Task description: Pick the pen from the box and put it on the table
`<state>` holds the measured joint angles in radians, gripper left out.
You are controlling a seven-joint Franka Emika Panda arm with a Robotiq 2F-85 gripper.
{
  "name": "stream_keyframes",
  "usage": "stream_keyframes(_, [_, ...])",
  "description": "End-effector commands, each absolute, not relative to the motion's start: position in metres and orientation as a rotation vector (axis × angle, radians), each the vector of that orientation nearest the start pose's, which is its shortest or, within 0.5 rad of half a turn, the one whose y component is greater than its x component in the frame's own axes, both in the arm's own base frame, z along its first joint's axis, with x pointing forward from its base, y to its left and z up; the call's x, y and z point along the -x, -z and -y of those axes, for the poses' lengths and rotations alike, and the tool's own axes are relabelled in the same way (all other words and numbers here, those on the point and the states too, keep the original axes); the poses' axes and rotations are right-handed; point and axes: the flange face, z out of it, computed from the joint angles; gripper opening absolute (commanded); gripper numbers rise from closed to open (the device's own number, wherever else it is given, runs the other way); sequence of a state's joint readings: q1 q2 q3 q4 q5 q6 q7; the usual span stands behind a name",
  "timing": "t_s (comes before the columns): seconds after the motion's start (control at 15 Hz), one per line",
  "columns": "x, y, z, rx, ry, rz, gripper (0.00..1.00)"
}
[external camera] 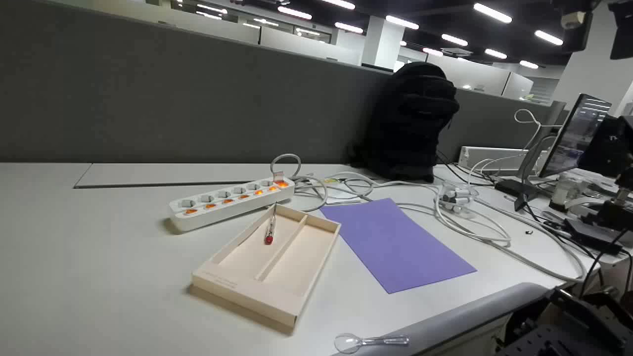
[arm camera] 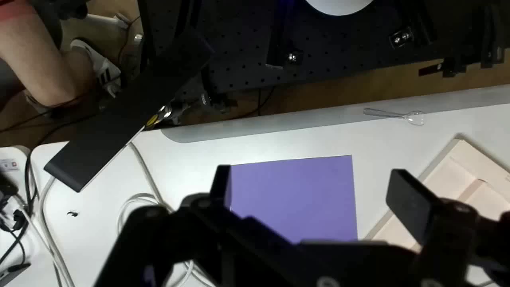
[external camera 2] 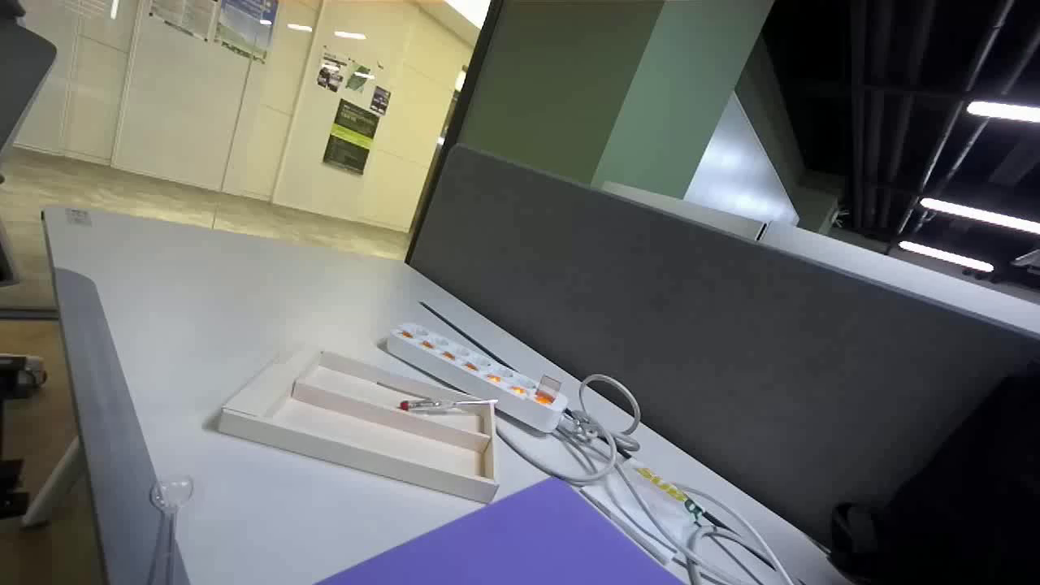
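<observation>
The pen, thin and pale with a red end, lies in a compartment of the box in both exterior views. The box, a shallow beige tray with a divider, rests on the table in both exterior views. The table is light grey-white. In the wrist view my gripper is open and empty, its fingers wide apart over the purple sheet. Part of the box shows at the right there, behind a finger; the pen is not visible in that view. The gripper is seen at the top right corner of the first exterior view, not in the second.
A white power strip stands close beside the box. A purple sheet lies on the box's other side. White cables run behind the sheet. A clear plastic spoon lies at the table's edge. A black backpack leans on the grey partition.
</observation>
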<state>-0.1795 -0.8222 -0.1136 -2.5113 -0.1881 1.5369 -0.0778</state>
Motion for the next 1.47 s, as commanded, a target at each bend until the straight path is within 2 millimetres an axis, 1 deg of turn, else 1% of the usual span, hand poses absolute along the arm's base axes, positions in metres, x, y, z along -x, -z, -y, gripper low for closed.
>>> stream_keyframes(0.0, [-0.269, -0.525, 0.108, 3.197, -0.273, -0.264, 1.00])
stream_keyframes(0.87, [-0.269, -0.525, 0.108, 3.197, -0.271, -0.263, 1.00])
stream_keyframes(1.0, [-0.285, -0.514, 0.109, 3.205, -0.233, -0.315, 1.00])
stream_keyframes(1.07, [-0.295, -0.507, 0.110, 3.225, -0.192, -0.380, 1.00])
stream_keyframes(1.2, [-0.318, -0.488, 0.105, 3.228, -0.129, -0.404, 1.00])
stream_keyframes(1.4, [-0.363, -0.447, 0.094, 3.260, -0.073, -0.376, 1.00])
